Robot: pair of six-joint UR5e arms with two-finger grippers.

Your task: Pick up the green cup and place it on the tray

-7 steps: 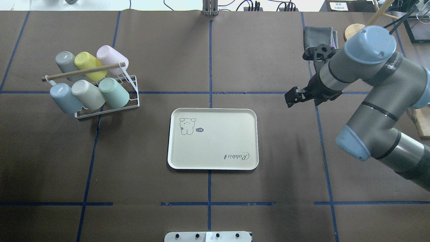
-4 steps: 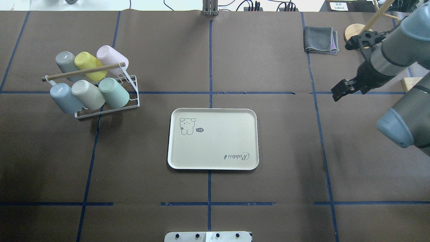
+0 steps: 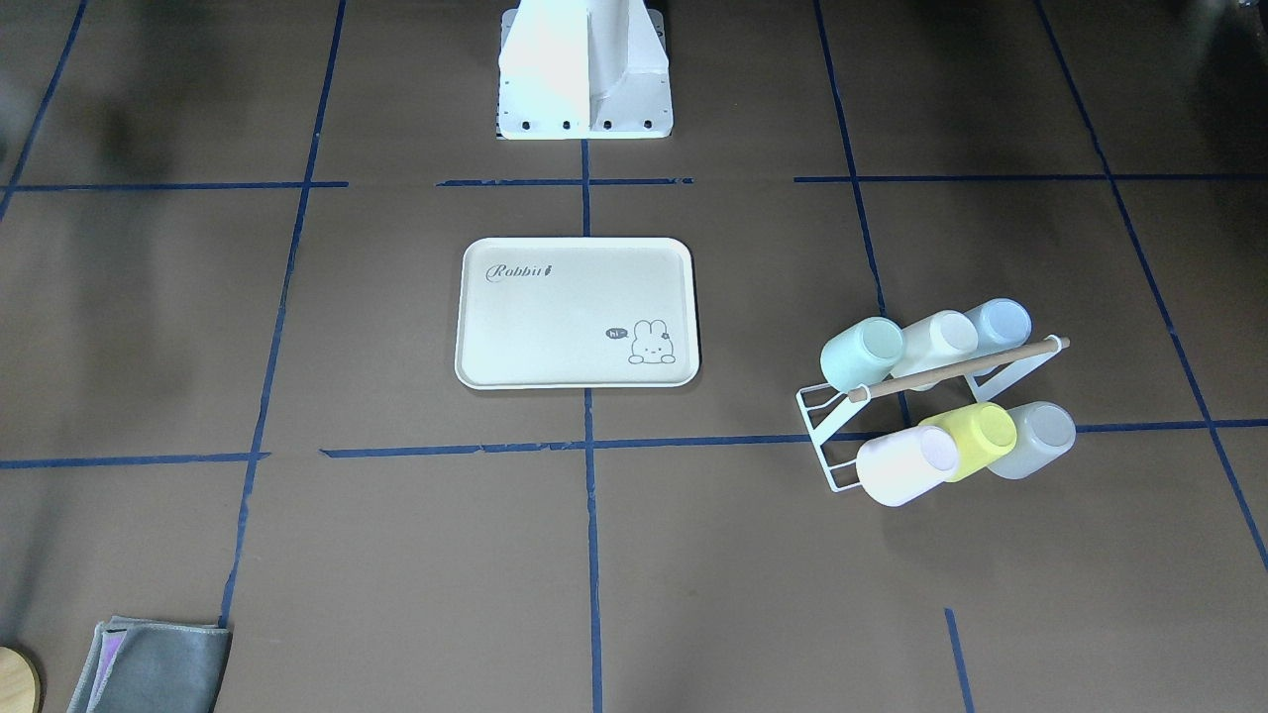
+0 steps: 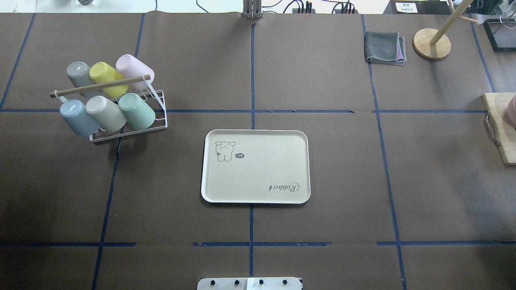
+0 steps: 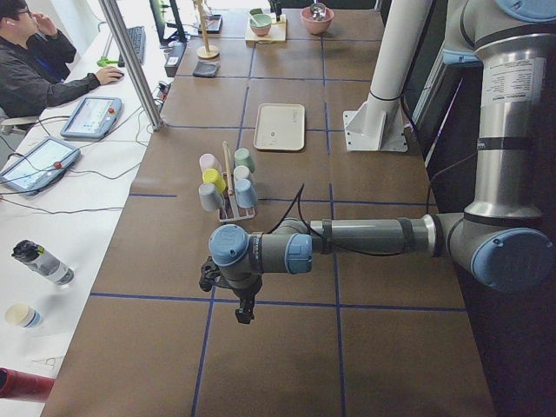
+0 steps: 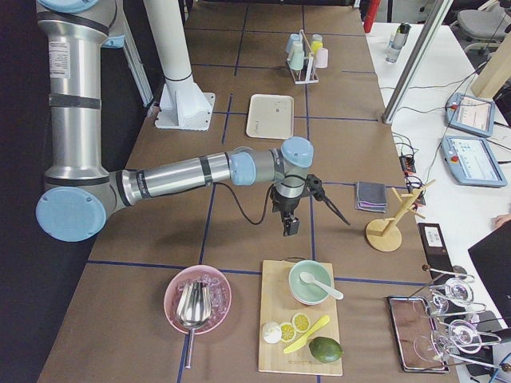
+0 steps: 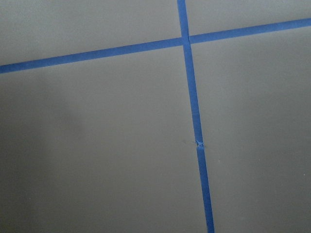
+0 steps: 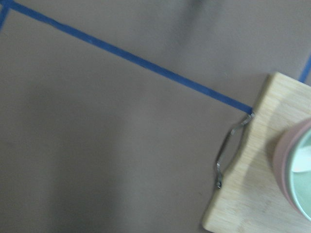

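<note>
Now that the right arm has swung back off the middle of the counter [image 4: 322,225], I judge the pick not yet begun: the green cup [image 4: 137,111] lies tilted in the wire rack [image 4: 129,133] among five other cups, well apart from the tray [image 4: 258,177], which holds nothing. The right fingers [image 6: 289,226] and left fingers [image 5: 245,313] show only in the side views, so I cannot tell whether they are parted or closed.

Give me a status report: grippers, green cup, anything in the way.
Left gripper, right gripper out at table ends, state unclear. Green cup tilted in rack, pale cup alongside. Tray bare. Wooden bar close by.
</note>
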